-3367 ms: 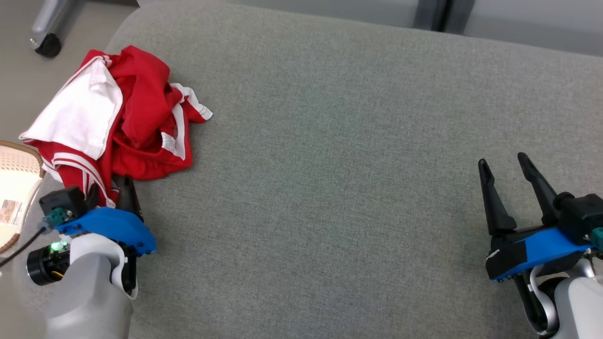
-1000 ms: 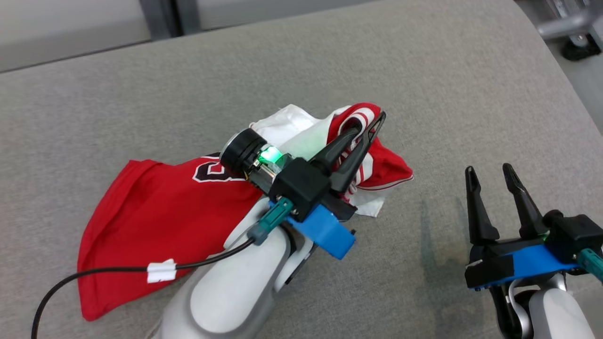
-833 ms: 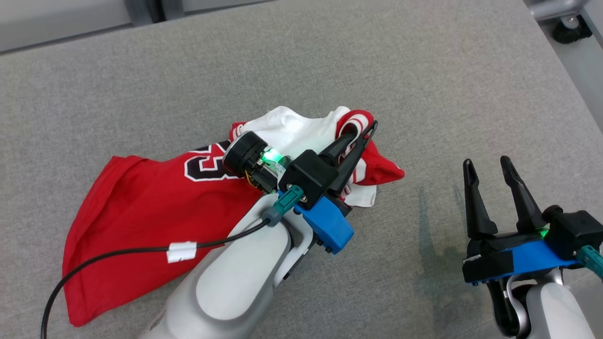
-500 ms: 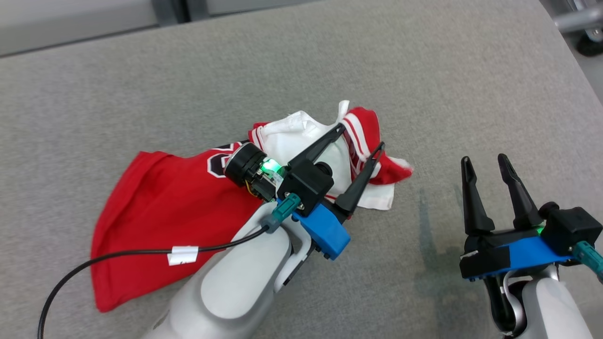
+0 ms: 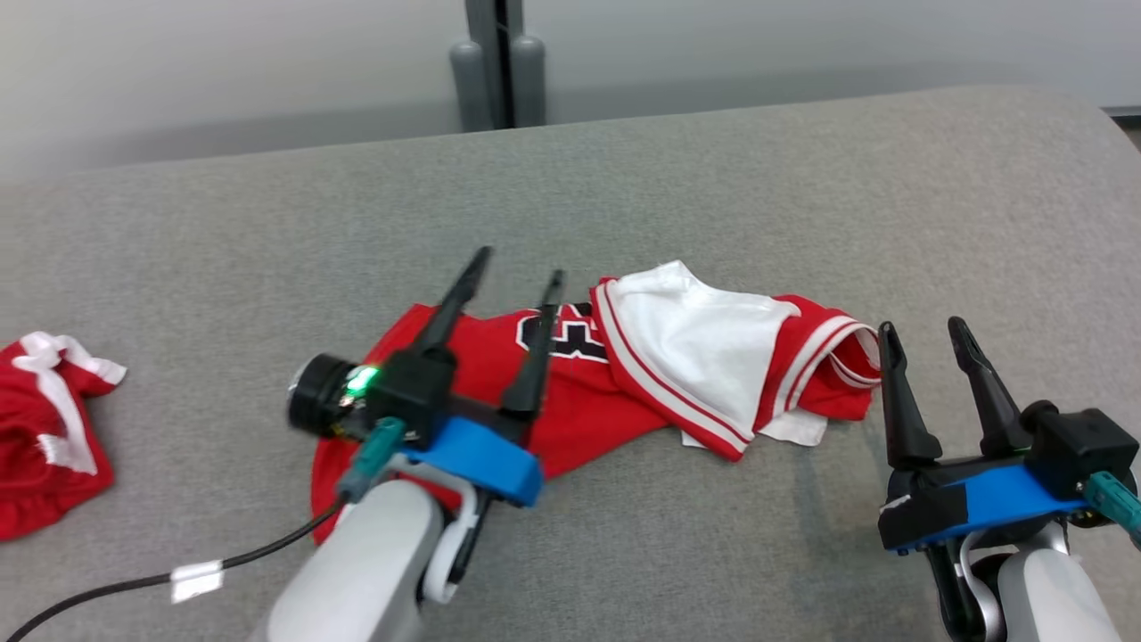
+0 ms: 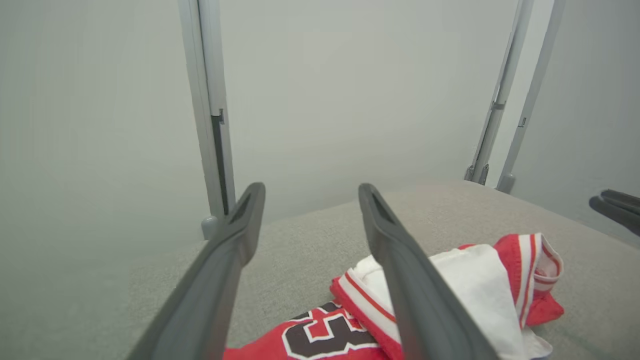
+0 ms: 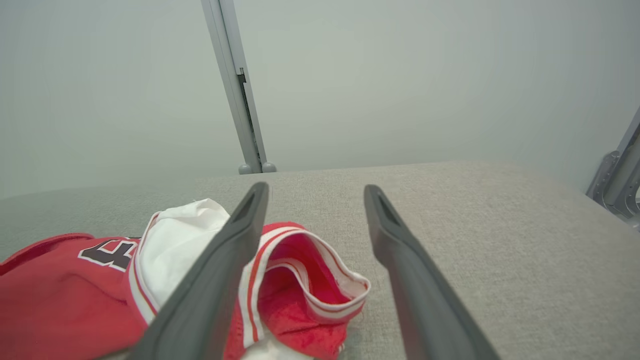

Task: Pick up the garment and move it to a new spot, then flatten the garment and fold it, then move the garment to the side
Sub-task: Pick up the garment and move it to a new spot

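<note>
Garment (image 5: 588,401) is laid crumpled near the middle of the grey padded surface (image 5: 713,178), stretched from left to right. It is seen to be a red sleeveless jersey, trimmed with white and red stripes at its openings. A dark number outlined in white is printed on the red body, partly covered by a fold. At the right half the cloth is turned back, so that the white inner side (image 6: 480,290) is shown, and a striped opening (image 7: 300,290) is left gaping at the right end. The fingers of the left arm (image 5: 535,357) are held wide apart over the red body, and nothing is gripped between them. The fingers of the right arm (image 5: 898,401) are likewise spread and empty, just beside the right end of the jersey. A second red and white cloth (image 5: 45,437) is seen at the left edge, well apart.
</note>
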